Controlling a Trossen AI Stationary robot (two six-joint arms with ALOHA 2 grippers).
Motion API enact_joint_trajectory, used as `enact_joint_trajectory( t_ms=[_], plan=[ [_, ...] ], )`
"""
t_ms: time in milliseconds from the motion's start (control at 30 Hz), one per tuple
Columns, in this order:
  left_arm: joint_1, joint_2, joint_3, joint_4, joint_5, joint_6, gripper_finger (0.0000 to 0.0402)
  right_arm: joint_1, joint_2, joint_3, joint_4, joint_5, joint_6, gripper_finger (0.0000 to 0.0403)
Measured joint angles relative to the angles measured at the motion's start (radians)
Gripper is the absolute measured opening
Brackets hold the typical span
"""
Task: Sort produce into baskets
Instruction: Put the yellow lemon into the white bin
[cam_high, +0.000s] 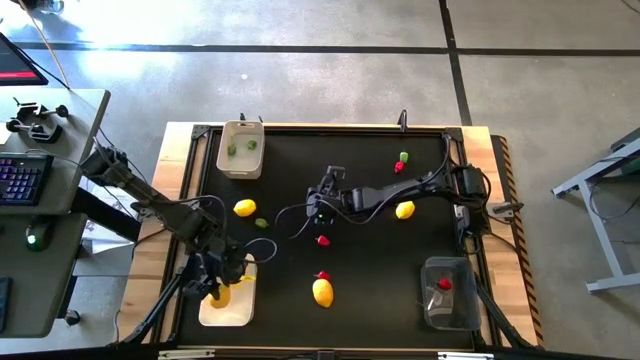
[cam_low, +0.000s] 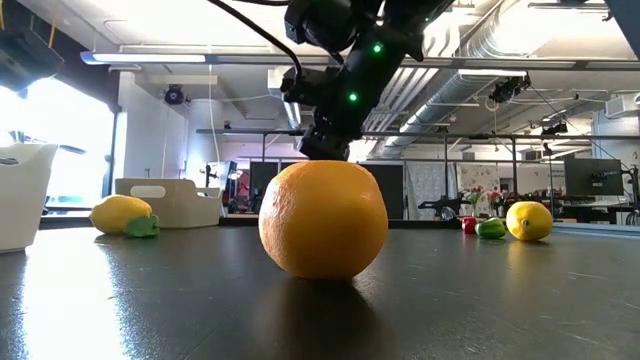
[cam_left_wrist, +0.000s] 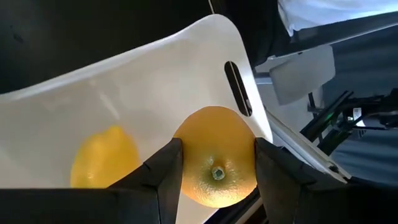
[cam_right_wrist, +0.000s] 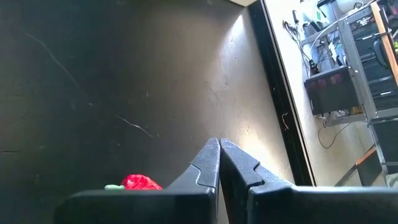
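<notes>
Black table mat, dry. My left gripper (cam_left_wrist: 214, 165) pinches an orange fruit (cam_left_wrist: 214, 155) across its middle, over the white tray (cam_left_wrist: 155, 81); it looks rigid, smooth, light, likely slippery. My right gripper (cam_right_wrist: 219, 163), fingers pressed together, hangs mid-table.

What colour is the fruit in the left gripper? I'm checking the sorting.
Yellow-orange fruit, held over the white tray; clearest in the left wrist view.
</notes>
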Motion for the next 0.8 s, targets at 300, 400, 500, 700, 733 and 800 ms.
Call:
enact_joint_trajectory(
  t_ms=[300,400,500,700,733,800],
  plan=[
    [0.004,-0.028,-0.111,0.168,0.051,-0.038,0.0144,0.008,0.000,0.000,-0.002,0.006,-0.002,0.0000],
    [0.004,-0.039,-0.116,0.174,0.048,-0.041,0.0144,0.008,0.000,0.000,-0.002,0.007,-0.005,0.0000],
    [0.010,-0.037,-0.117,0.173,0.055,-0.041,0.0149,0.008,0.000,0.000,-0.002,0.007,-0.005,0.0000],
    [0.035,-0.036,-0.117,0.156,0.079,-0.033,0.0163,0.008,0.000,0.000,-0.003,0.007,-0.008,0.0000],
    [0.037,-0.035,-0.120,0.154,0.079,-0.033,0.0166,0.008,0.000,0.000,-0.003,0.007,-0.008,0.0000],
    [0.037,-0.035,-0.141,0.158,0.080,-0.038,0.0171,0.008,0.000,0.000,-0.003,0.007,-0.008,0.0000]
  ],
)
